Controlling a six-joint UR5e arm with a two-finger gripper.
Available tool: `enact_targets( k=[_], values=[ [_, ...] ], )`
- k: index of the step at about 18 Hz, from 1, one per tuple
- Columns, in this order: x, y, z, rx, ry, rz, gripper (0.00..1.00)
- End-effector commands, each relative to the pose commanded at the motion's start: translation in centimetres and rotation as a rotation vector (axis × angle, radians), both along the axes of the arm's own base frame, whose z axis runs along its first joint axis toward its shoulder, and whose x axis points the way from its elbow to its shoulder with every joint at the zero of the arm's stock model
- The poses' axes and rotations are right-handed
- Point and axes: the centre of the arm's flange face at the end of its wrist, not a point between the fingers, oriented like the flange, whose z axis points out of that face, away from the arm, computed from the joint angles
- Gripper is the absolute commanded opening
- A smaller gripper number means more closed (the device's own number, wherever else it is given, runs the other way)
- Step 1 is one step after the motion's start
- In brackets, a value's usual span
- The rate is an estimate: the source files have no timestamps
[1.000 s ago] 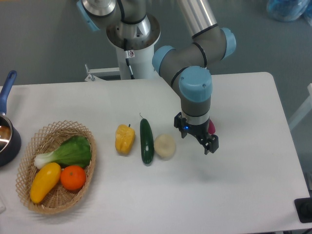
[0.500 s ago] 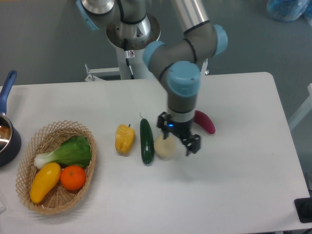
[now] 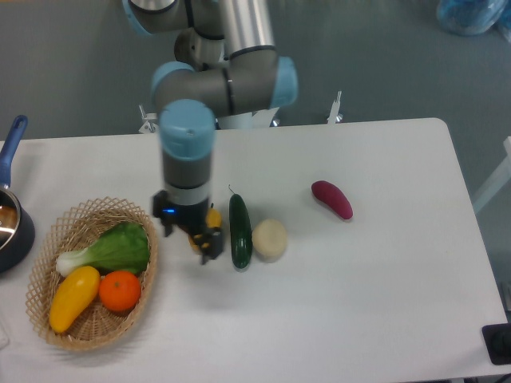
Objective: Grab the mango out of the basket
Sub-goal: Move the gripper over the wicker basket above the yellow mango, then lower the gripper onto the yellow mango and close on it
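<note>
Approach step: tool (image 3: 190, 239) hangs over table (image 3: 383, 303), just right of basket (image 3: 148, 271) rim, above yellow pepper (image 3: 213, 218). Fingers apart, nothing held.

Mango (image 3: 73, 298) lies in basket's near-left part, touching orange (image 3: 120, 290), bok choy (image 3: 112, 250) just behind.

Long axis diagonal: upper end toward back-right, lower end toward front-left.

Next move, as judged: shift left and nearer, turn wrist so fingers span mango's short width, descend clear of orange.
</note>
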Motion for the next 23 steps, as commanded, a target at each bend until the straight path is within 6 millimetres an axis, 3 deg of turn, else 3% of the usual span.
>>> enact_targets(
  k=[3,8,11,16,23],
  values=[
    [3.0,3.9,-0.1,0.011,-0.03,0.037,1.0],
    [5.6,7.8,-3.8,-0.028,-0.073,0.089,1.0],
    [6.3,8.7,-4.4,-0.035,-0.083,0.11,1.0],
    [5.7,9.9,-6.7,-0.057,-0.087,0.133,1.0],
    [5.4,10.1,-8.9,-0.094,-0.073,0.149,1.0]
  ],
)
